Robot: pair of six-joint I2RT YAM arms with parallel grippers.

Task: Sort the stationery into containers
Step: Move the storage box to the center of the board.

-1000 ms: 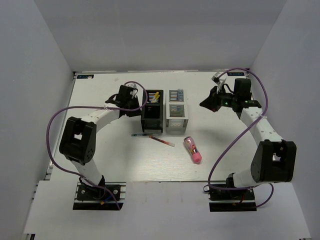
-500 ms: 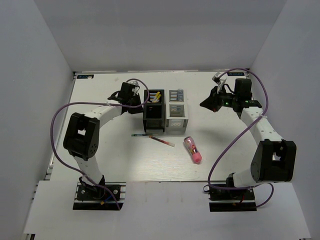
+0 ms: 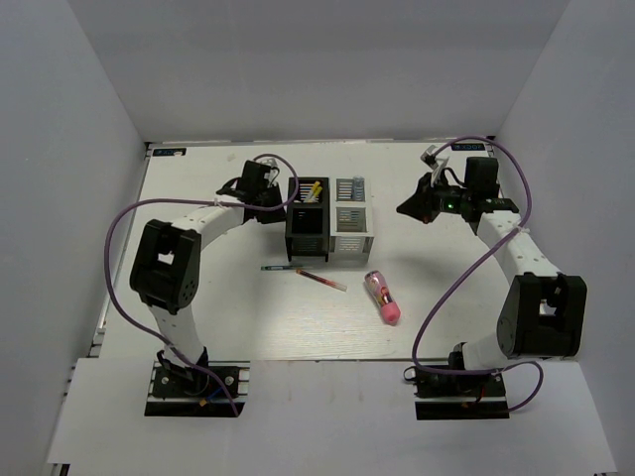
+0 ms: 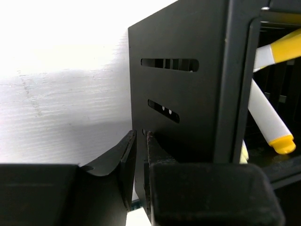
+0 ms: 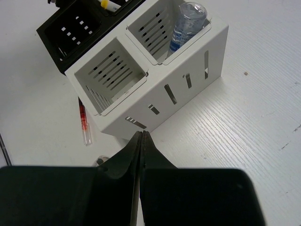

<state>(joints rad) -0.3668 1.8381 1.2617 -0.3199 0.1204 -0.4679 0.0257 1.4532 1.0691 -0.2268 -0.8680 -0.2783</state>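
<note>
My left tool (image 4: 139, 141), fingers barely parted on nothing, has slid against the black bin (image 4: 178, 94) holding the yellow-tipped sticks (image 4: 265, 117), leaving the red pen (image 3: 322, 281) unsorted on the counter (image 3: 298, 322).

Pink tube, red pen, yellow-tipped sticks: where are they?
Pink tube (image 3: 383, 297): top view, middle of its body.
Red pen (image 5: 83, 117): right wrist view, its red part.
Yellow-tipped sticks (image 4: 265, 115): left wrist view, white shaft of one stick.
</note>
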